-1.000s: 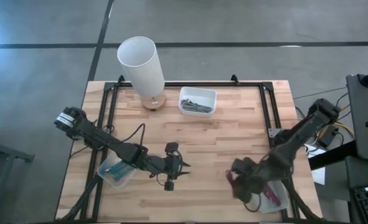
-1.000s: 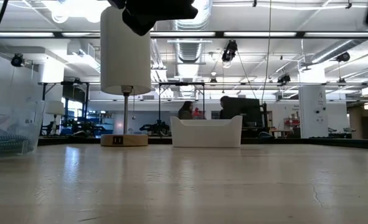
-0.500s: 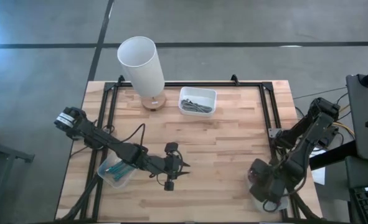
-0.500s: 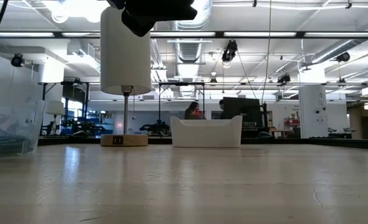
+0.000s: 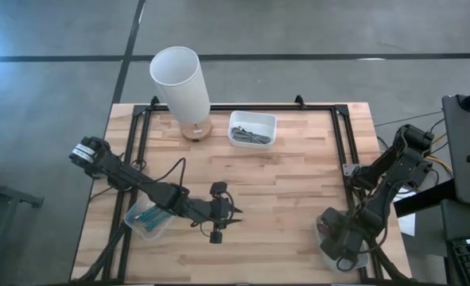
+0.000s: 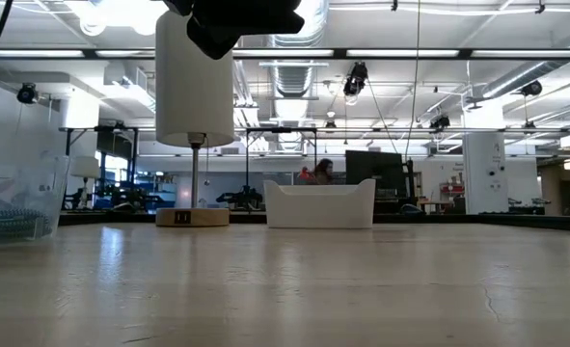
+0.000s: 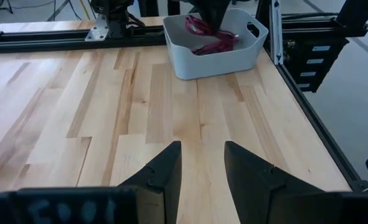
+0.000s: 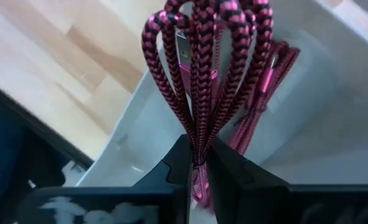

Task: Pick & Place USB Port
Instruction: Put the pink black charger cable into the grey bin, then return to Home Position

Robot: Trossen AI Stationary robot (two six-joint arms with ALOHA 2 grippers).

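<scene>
- Cable, USB (image 8: 203,74): braided magenta-and-black cord folded into several loops, pinched at the gathered waist of the bundle by the right gripper (image 8: 199,163), whose two dark fingers are pressed together on it. The bundle hangs over the white bin (image 8: 308,118) at the table's 5 o'clock corner in the high view; more pink cord (image 8: 258,106) lies in the bin beneath. Whether the held bundle touches the bin floor cannot be told.
- Handling, judged: light, limp and springy; loops will sag, swing and may fan out or snag on neighbouring cords. The woven jacket should give fair grip, so slipping looks unlikely while all strands sit between the pads. Best hold is the bunched middle where the strands cross, as now; a grip on a single loop would let the rest uncoil.
- Right gripper, high view (image 5: 335,238): low over the bin at 5 o'clock.
- Left gripper (image 7: 201,163): fingers spread, holding nothing, hovering over bare boards near the table's 7 o'clock, facing the far bin (image 7: 218,56).
- Table (image 5: 298,171): pale butcher-block strips, smooth, framed by black rail.
- Tray (image 5: 252,129): white, rounded, rectangular, at 12 o'clock, holding a grey bundle of cord.
- Lamp (image 5: 180,87): white cylindrical shade on a round wooden base, 11 o'clock.
- Clear tub (image 5: 147,218): translucent plastic with bluish contents, 8 o'clock.
</scene>
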